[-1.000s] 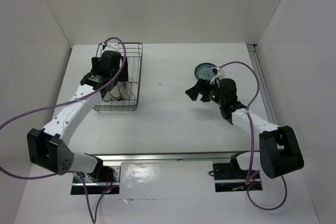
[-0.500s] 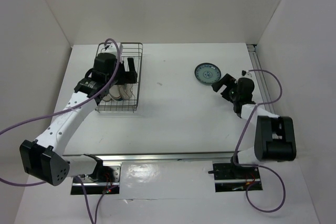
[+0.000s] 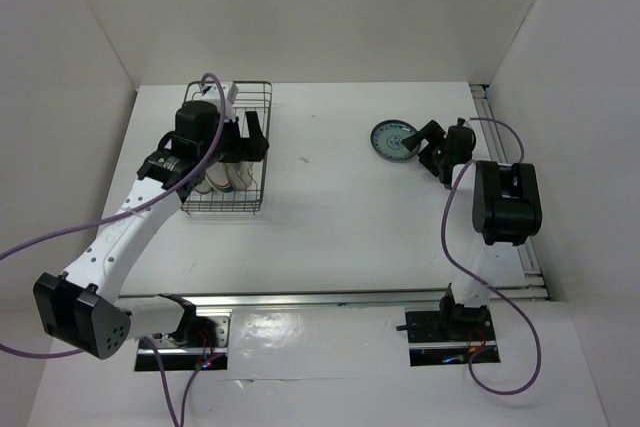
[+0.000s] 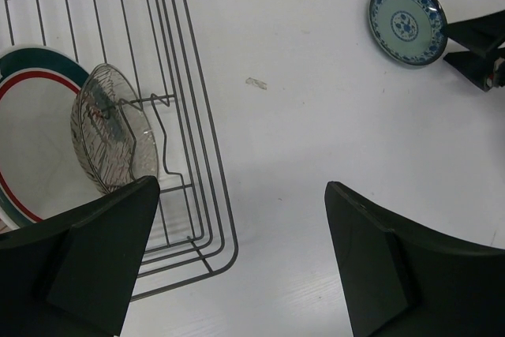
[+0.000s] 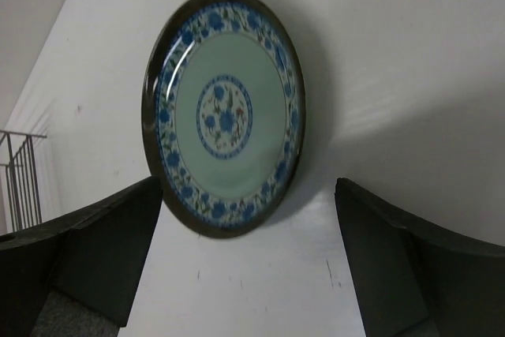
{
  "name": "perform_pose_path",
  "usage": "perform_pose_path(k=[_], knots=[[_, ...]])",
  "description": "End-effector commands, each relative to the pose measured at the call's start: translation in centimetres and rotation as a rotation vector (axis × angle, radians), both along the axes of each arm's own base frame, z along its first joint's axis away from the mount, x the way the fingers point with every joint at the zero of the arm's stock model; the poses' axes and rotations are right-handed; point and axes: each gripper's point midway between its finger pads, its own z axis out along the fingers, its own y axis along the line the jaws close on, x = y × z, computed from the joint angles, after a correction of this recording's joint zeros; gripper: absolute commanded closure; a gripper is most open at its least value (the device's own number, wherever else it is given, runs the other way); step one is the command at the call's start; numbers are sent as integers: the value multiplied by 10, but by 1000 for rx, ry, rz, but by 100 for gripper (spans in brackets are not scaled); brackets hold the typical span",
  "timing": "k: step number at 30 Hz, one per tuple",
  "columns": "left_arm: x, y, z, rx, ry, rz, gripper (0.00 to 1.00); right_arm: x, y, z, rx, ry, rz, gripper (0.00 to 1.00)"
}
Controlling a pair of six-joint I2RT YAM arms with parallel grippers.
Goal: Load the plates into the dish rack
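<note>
Right gripper (image 5: 248, 187): jaws standing wide open, holding nothing, lying low over the counter (image 4: 316, 116) and facing the teal plate (image 5: 225, 112), whose near rim is sitting between the two fingers' line but not touching either as far as the wrist view shows. Teal plate: lying flat on the counter at the far right, well apart from the dish rack (image 4: 203, 116); the one plate showing outside the rack. Left gripper (image 4: 241, 195): jaws also open and empty, hovering above the rack's right-hand edge. Dish rack: sitting at the far left of the counter, carrying a clear grey plate (image 4: 106, 132) leaning against a divider prong (image 4: 158, 128), and behind it a white plate with a green-and-red rim (image 4: 31, 140) standing on edge; any further plate there is hidden under the arm. Step in hand, by judgement: the right arm is lining up to pick the last loose plate, loading otherwise looking nearly done. Next move, by judgement: easing the fingers onto the plate's rim, closing, lifting, then carrying it across to the rack and tipping it upright into a free slot between prongs.
</note>
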Motion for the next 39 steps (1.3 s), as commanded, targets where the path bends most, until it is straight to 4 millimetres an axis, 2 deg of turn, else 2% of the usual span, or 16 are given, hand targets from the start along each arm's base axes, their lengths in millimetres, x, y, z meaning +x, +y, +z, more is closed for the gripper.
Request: perform_pose_path(k=[1, 6, 10, 12, 14, 16, 18, 22, 26, 29, 31, 32, 33, 34, 35, 39], knots=[[-1, -8, 25, -52, -70, -30, 0, 0, -8, -38, -40, 159, -69, 3], [-1, -6, 32, -55, -92, -21, 0, 9, -17, -51, -52, 219, -124, 11], [-1, -6, 32, -55, -92, -20, 0, 8, -16, -66, -49, 266, -145, 33], [-1, -6, 32, -55, -92, -20, 0, 3, -16, -74, -49, 294, -144, 50], [-2, -5, 35, -58, -101, -21, 0, 1, -14, -86, -43, 322, -136, 50], [-2, -4, 35, -54, -102, -12, 0, -2, -14, -92, -54, 345, -126, 65], [-2, -4, 35, -54, -102, -12, 0, 0, -15, -94, -62, 346, -119, 66], [0, -4, 32, -51, -93, -12, 0, -1, -16, -101, -47, 376, -112, 96], [3, -2, 22, -34, -69, 5, 0, -8, -14, -107, -20, 401, -94, 100], [3, -4, 21, -42, -53, 1, 0, -7, -9, -88, 27, 331, -74, 100], [7, -10, 16, -53, -30, -12, 0, 3, 4, -52, 67, 193, -6, 100], [5, -14, 16, -64, -26, -35, 0, -8, 11, -51, 92, 175, 19, 100], [6, -17, 11, -73, -6, -40, 0, -11, 23, -36, 127, 113, 85, 100], [7, -19, 5, -73, 10, -50, 0, -1, 33, -1, 118, -37, 132, 100], [6, -23, 5, -82, 14, -69, 0, -12, 37, -2, 119, -58, 159, 100], [12, -29, -11, -80, 56, -87, 0, -19, 53, 33, 159, -221, 252, 100]])
